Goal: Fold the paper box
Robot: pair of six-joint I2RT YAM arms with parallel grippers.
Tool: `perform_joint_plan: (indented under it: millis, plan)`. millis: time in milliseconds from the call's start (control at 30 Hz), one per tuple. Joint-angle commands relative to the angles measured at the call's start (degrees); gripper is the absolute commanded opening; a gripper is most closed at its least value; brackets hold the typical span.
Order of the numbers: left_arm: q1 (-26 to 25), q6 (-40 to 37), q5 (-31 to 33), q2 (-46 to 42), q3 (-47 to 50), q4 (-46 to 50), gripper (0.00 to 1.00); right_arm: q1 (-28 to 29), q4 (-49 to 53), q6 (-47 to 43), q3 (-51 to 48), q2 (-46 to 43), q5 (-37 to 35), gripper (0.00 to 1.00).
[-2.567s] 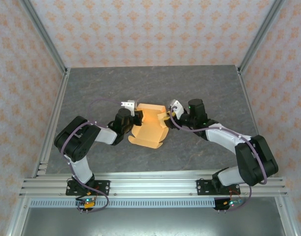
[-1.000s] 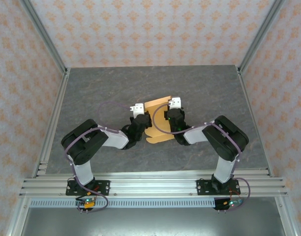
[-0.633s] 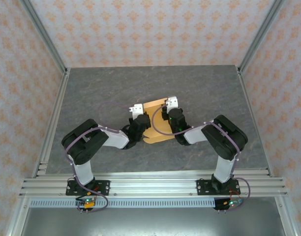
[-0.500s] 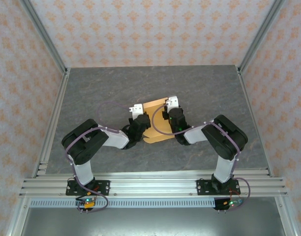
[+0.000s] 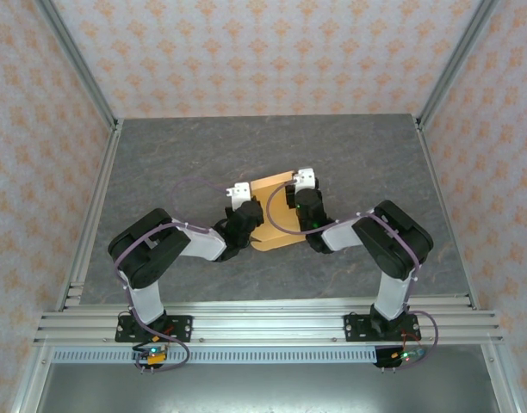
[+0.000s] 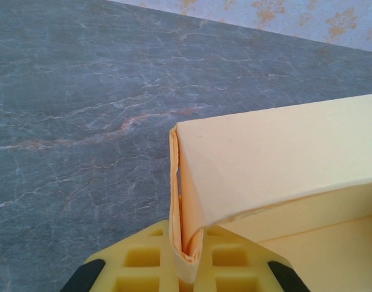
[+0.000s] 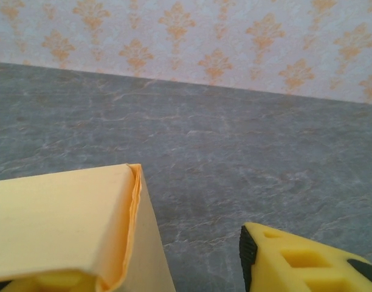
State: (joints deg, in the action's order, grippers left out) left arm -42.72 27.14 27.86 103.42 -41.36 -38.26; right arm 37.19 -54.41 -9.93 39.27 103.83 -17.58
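The left pincer [image 6: 185, 255] pinches the paper box [image 6: 277, 152] by its folded corner. The right pincer [image 7: 174, 271] stands parted at the opposite corner, 1 finger clear of the cardboard, over the counter [image 7: 247, 158].

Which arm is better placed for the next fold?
Right, probably: the right gripper is open and free beside the paper box, while the left gripper is shut on its corner, anchoring it.

Left wrist view: paper box [image 6: 283, 152] runs off the right and bottom edges; left claw [image 6: 186, 258] fingers cut by the bottom edge. Right wrist view: box flap covers one finger of right claw [image 7: 174, 274]; other finger [image 7: 295, 264] clipped at the corner. Overhead: wrists [image 5: 244, 225] cover the box's ends.
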Motion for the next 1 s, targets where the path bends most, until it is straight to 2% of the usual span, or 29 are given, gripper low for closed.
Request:
perform_joint_plan:
  millis: [0,167,300,433,567,833,967]
  plan:
    - [-0.09,0.29,3.43,-1.31,-0.4,2.33,0.0,-0.82,2.57,-1.9,-1.19,-2.94,15.14,0.56]
    - [-0.08,0.71,3.24,-2.29,-0.82,4.22,0.0,-4.6,6.74,-4.63,-3.73,-6.53,34.83,0.6]
    - [0.0,0.9,3.3,-2.76,-0.55,4.5,0.0,-8.41,6.9,-5.07,-7.02,-10.46,43.46,0.63]
    - [0.14,0.81,3.2,-3.09,-1.4,6.91,0.0,-11.59,6.79,-4.92,-10.4,-15.48,45.54,0.64]
    - [0.09,1.41,3.16,-3.88,-0.94,7.32,0.0,-12.13,16.94,-8.53,-9.84,-20.62,39.91,0.64]
    - [0.18,3.16,3.87,-5.06,-1.73,12.24,0.0,-12.71,16.55,-8.16,-9.43,-19.22,41.1,0.63]
    - [0.35,7.22,5.46,-7.1,-1.79,16.98,0.0,-12.54,23.32,-8.54,-4.39,-16.96,40.97,0.63]
